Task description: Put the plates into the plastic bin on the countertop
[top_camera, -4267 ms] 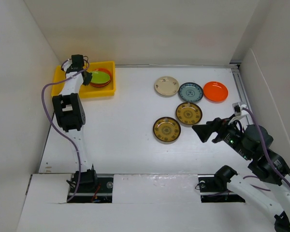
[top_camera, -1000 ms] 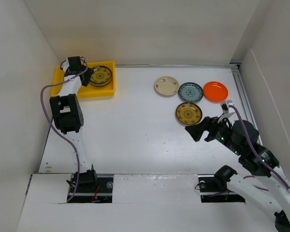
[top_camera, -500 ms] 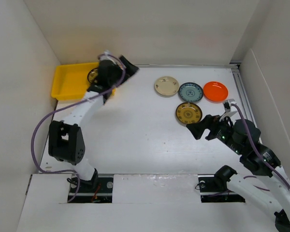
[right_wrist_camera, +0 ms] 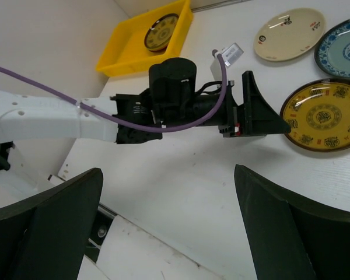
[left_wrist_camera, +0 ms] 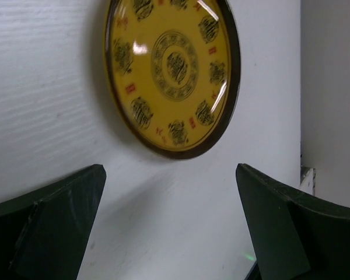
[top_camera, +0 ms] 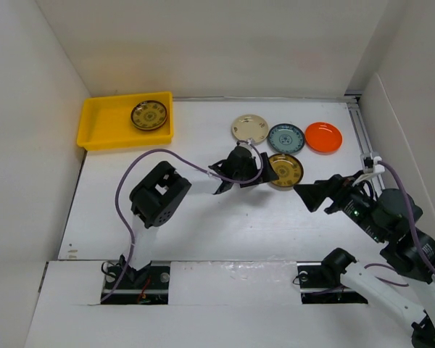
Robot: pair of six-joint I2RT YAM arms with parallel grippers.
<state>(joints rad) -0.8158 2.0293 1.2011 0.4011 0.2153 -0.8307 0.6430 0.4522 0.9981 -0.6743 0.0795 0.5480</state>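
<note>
A yellow plastic bin [top_camera: 109, 127] stands at the back left of the countertop [top_camera: 188, 210] with a dark gold-patterned plate [top_camera: 149, 114] lying in it. At the right lie a cream plate [top_camera: 249, 129], a teal-patterned plate [top_camera: 286, 138], an orange plate [top_camera: 323, 137] and a second gold-patterned plate [top_camera: 286, 170]. My left gripper [top_camera: 267, 175] is open just left of that gold plate [left_wrist_camera: 172, 70], low over the surface, with nothing between its fingers. Near the gold plate's right front, my right gripper [top_camera: 309, 194] is open and empty.
White walls close in the left, back and right sides. The left arm's elbow [top_camera: 158, 199] and purple cable reach across the middle of the table. In the right wrist view the left arm [right_wrist_camera: 175, 105] lies between that gripper [right_wrist_camera: 169, 175] and the bin [right_wrist_camera: 125, 58].
My left gripper opened and let go of the gold-patterned plate in the bin. The left arm then swung right across the table to the other gold plate. The right arm drew back slightly rightward.
</note>
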